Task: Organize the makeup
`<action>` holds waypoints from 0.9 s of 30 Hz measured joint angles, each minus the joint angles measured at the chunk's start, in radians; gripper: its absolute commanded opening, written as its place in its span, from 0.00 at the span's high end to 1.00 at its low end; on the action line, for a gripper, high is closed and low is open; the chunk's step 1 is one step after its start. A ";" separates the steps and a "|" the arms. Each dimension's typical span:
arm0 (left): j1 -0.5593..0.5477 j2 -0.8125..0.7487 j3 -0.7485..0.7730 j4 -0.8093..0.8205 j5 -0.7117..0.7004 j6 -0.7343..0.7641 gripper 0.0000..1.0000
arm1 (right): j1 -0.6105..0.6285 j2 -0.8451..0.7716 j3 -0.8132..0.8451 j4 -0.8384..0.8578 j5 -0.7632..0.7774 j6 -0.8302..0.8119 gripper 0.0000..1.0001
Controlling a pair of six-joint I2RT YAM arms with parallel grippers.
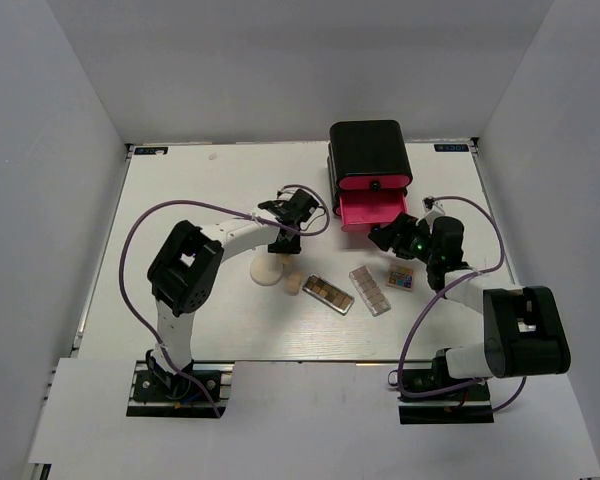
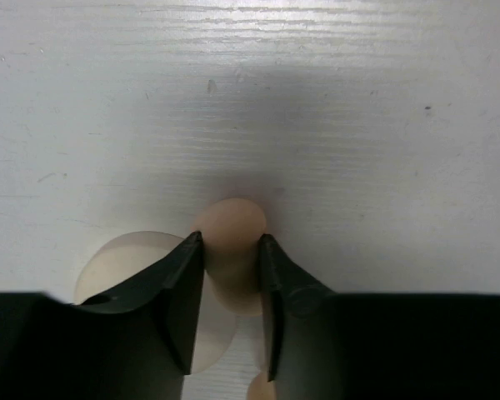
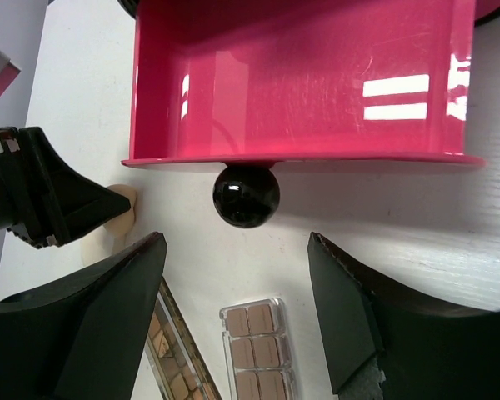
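My left gripper [image 1: 284,241] [image 2: 231,250] is shut on a beige egg sponge [image 2: 230,223], just past the round cream puff [image 1: 267,271] [image 2: 123,260]. The second egg sponge [image 1: 294,285] lies beside the puff. The brown rectangular palette [image 1: 328,294] [image 3: 172,360], the clear pinkish palette [image 1: 370,291] [image 3: 257,348] and the small multicolour palette [image 1: 402,277] lie in a row at centre right. My right gripper [image 1: 390,237] [image 3: 236,246] is open and empty, just in front of the drawer's black knob [image 3: 246,195]. The lavender stick is not visible.
The black box [image 1: 370,152] stands at the back right. Its lower pink drawer [image 1: 372,211] [image 3: 300,79] is pulled open and looks empty. The left gripper's fingers [image 3: 46,202] and the held sponge [image 3: 122,209] show at the left of the right wrist view.
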 measured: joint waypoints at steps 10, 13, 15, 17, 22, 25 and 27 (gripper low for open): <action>0.000 -0.003 0.025 -0.024 0.004 0.013 0.82 | -0.011 -0.055 -0.018 -0.029 -0.009 -0.030 0.24; -0.003 -0.036 0.032 0.012 0.058 0.031 0.82 | -0.013 -0.061 -0.018 -0.062 -0.009 -0.051 0.23; -0.005 -0.076 0.037 0.073 0.120 0.049 0.82 | -0.016 -0.061 -0.018 -0.084 -0.009 -0.062 0.23; -0.008 -0.115 0.037 0.143 0.175 0.064 0.81 | -0.019 -0.061 -0.018 -0.105 -0.009 -0.076 0.23; -0.009 -0.194 0.037 0.381 0.325 0.121 0.76 | -0.029 -0.080 -0.018 -0.133 -0.009 -0.095 0.23; -0.010 -0.192 0.037 0.517 0.393 0.161 0.74 | -0.037 -0.091 -0.018 -0.135 -0.009 -0.104 0.23; -0.012 -0.174 0.046 0.573 0.422 0.180 0.72 | -0.041 -0.094 -0.019 -0.135 -0.009 -0.107 0.23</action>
